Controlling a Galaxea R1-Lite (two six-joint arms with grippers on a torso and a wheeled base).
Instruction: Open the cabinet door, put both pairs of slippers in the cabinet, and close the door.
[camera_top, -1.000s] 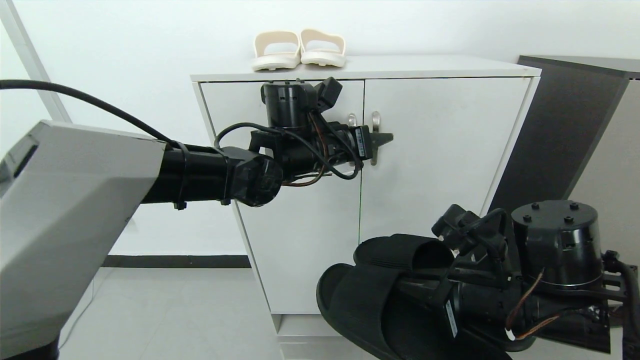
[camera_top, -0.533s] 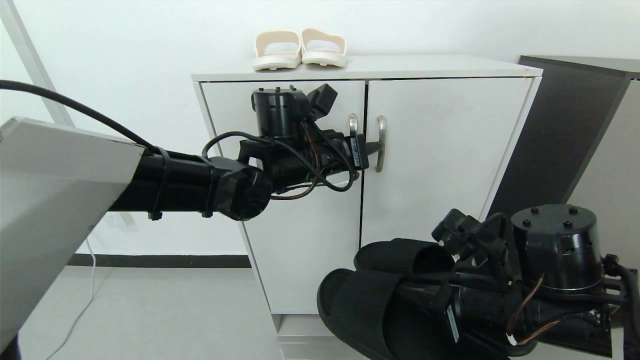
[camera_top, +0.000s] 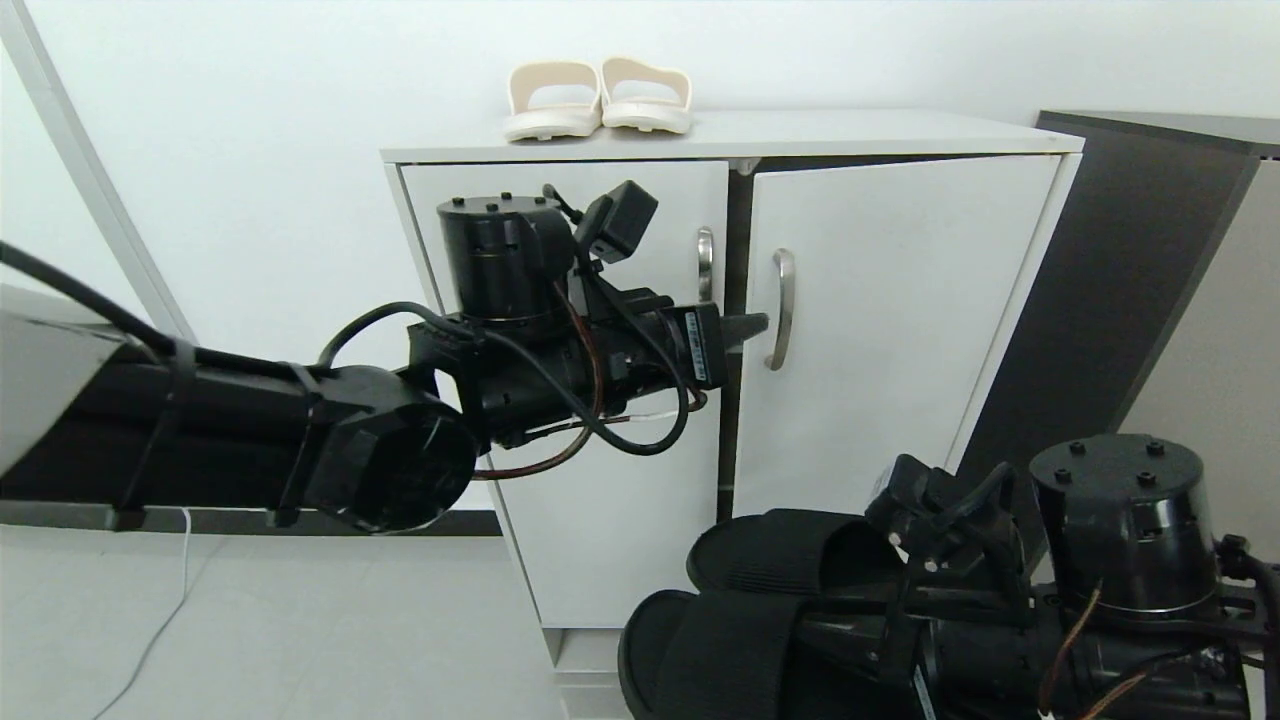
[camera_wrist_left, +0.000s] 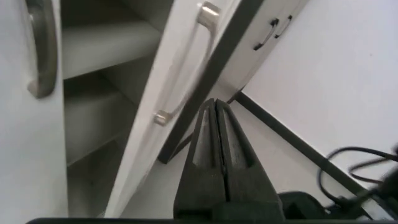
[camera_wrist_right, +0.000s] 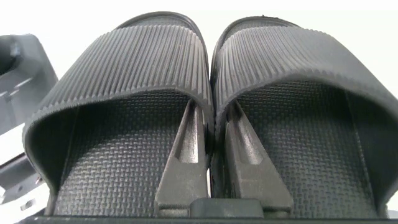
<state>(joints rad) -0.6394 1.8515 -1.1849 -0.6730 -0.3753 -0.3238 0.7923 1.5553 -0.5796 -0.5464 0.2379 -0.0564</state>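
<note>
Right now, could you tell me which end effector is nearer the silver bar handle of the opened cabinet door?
Left. The left end effector sits just beside the silver bar handle; the right end effector is far below, clamping black ribbed slippers.

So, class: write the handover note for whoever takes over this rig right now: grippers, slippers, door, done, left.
Left gripper shut, tip at the handle of the right door.
Right gripper shut on the black slippers, low before the cabinet.
Cream slippers sit on the cabinet top.
Done: right door ajar.
Left: open it wide, put both pairs in, close the door.
</note>
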